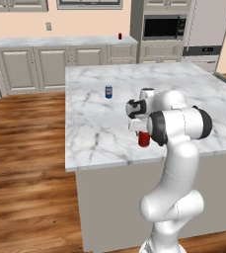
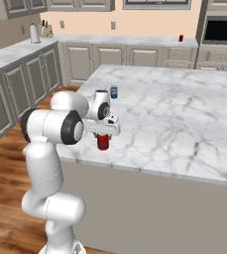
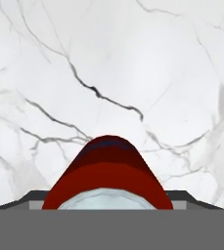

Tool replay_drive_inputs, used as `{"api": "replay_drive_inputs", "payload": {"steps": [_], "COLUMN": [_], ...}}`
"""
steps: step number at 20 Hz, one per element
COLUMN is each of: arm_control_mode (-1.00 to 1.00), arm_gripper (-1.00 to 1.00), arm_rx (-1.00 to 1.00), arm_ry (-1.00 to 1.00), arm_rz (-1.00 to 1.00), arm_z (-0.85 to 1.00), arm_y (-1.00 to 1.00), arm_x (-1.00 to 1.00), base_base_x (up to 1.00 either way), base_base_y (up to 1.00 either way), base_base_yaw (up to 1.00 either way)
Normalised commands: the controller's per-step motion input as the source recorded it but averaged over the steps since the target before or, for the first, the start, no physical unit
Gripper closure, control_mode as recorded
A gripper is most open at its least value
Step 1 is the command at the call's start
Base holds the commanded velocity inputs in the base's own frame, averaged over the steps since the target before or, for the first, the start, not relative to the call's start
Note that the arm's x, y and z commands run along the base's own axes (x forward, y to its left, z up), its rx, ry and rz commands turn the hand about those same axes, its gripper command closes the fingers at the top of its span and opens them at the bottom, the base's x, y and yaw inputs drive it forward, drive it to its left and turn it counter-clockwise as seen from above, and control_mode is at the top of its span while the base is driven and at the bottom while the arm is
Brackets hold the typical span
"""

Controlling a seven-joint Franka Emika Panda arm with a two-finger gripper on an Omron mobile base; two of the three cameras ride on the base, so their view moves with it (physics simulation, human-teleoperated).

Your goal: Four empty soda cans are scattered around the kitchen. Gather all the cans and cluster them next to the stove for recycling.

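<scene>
A red soda can (image 1: 143, 140) (image 2: 103, 142) stands near the front edge of the marble island (image 1: 183, 84), straight under my gripper (image 1: 142, 131) (image 2: 103, 134). In the hand view the can (image 3: 108, 168) sits right between the two finger tips, which press against its sides. A blue soda can (image 1: 108, 92) (image 2: 114, 92) stands upright farther back on the island. Another red can (image 1: 120, 36) (image 2: 181, 38) sits on the back counter against the wall. The stove is out of view.
Grey-beige cabinets line the back wall under a marble counter (image 1: 60, 41). A built-in wall oven (image 1: 164, 27) and a tall fridge (image 1: 208, 29) stand at the right. A paper towel roll (image 2: 34, 33) sits on the left counter. Wood floor (image 1: 25, 163) surrounds the island.
</scene>
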Motion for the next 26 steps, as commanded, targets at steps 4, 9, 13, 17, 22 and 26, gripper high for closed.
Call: {"api": "replay_drive_inputs", "payload": {"steps": [4, 9, 13, 17, 22, 26], "arm_control_mode": [-1.00, -1.00, -1.00, -1.00, -1.00, -1.00], "arm_gripper": [1.00, 1.00, 1.00, 1.00, 1.00, 1.00], "arm_rx": [0.01, 0.03, 0.02, 0.00, 0.00, 0.00], "arm_ry": [0.00, 0.00, -0.01, -0.07, -0.08, -0.08], "arm_rz": [0.00, 0.02, 0.03, 0.04, 0.00, 0.00], "arm_z": [0.35, 0.39, 0.39, 0.26, 0.18, 0.15], "arm_y": [0.24, 0.38, 0.35, 0.25, 0.07, 0.00], "arm_x": [0.00, 0.02, 0.00, -0.07, -0.26, -0.40], "base_base_x": [0.00, 0.00, 0.00, 0.00, 0.00, 0.00], "base_base_y": [0.00, 0.00, 0.00, 0.00, 0.00, 0.00], "base_base_yaw": [0.00, 0.00, 0.00, 0.00, 0.00, 0.00]}}
